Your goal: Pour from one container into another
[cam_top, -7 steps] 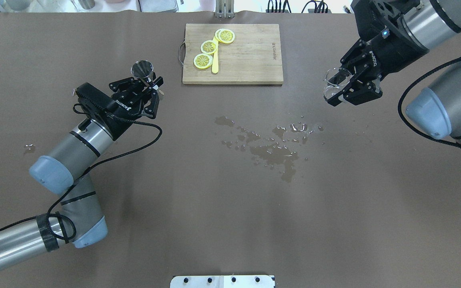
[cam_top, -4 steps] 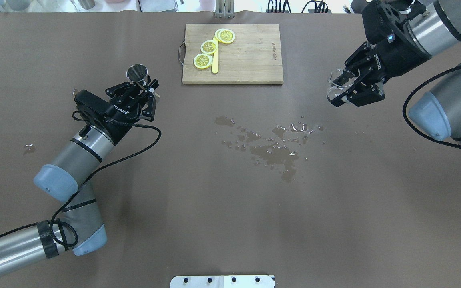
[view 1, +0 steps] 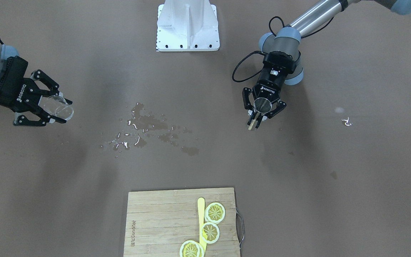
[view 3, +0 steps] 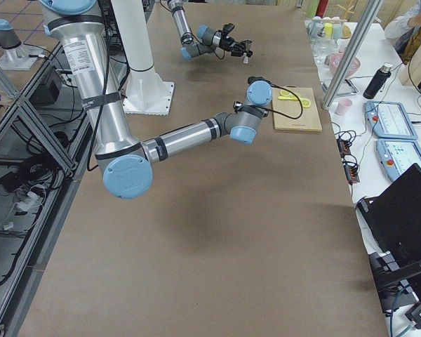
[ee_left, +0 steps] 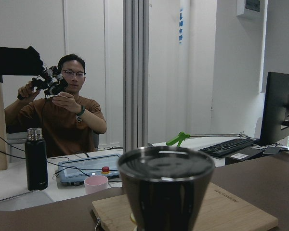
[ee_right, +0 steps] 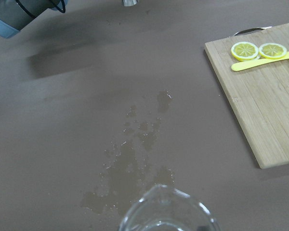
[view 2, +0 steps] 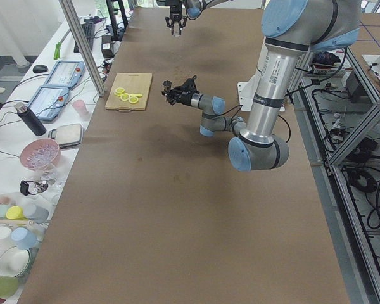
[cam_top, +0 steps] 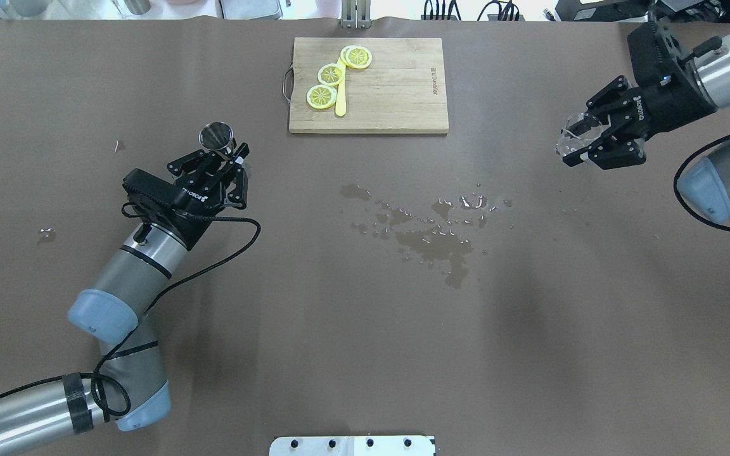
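The left gripper (cam_top: 222,157) has its two fingers pressed together on one shiny metal cup (cam_top: 216,135). The cup stands up straight between the fingers with its open top facing up. Its top sticks up above the fingers. The right gripper (cam_top: 583,133) is far away at the other end of the brown table (cam_top: 276,316). It pinches one clear glass cup with a spout (cam_top: 569,142). The glass cup is tipped over on its side, up off the table, and its mouth points toward the middle of the table. The two cups are well apart. Between them on the table is one big wet spill (cam_top: 431,237) with lots of little drops around it, and it touches neither cup. There is also one tiny wet spot (cam_top: 46,235) near the left arm. The one wooden cutting board lies at the far side of the table. On it are one thin yellow stick (cam_top: 340,95) and three lemon slices (cam_top: 322,96) that I can count. There may be one more slice under the last one, but I cannot tell.
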Controlling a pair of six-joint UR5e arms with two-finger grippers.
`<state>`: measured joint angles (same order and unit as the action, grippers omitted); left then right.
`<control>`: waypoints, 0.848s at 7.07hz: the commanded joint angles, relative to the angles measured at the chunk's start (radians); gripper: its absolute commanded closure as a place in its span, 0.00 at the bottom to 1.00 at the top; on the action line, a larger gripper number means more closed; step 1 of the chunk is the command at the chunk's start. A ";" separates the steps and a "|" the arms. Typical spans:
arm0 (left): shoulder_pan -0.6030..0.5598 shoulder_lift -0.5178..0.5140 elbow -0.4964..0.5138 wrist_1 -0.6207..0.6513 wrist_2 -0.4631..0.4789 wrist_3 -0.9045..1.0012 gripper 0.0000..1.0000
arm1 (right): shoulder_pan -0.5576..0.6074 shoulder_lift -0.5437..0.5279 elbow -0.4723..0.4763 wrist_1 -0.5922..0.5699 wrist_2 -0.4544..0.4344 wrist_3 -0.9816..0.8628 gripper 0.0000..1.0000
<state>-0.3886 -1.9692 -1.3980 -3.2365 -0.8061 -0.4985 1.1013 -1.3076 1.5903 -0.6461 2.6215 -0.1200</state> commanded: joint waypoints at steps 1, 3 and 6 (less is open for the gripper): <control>0.010 0.004 -0.007 0.016 0.044 -0.002 1.00 | 0.011 -0.042 -0.125 0.222 -0.003 0.023 1.00; 0.011 0.004 -0.015 0.065 0.094 -0.061 1.00 | 0.008 -0.033 -0.273 0.391 -0.032 0.025 1.00; 0.014 0.003 -0.024 0.135 0.149 -0.145 1.00 | -0.038 -0.021 -0.363 0.487 -0.082 0.023 1.00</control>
<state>-0.3757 -1.9659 -1.4197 -3.1151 -0.6736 -0.6136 1.0888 -1.3341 1.2517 -0.1844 2.5671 -0.0961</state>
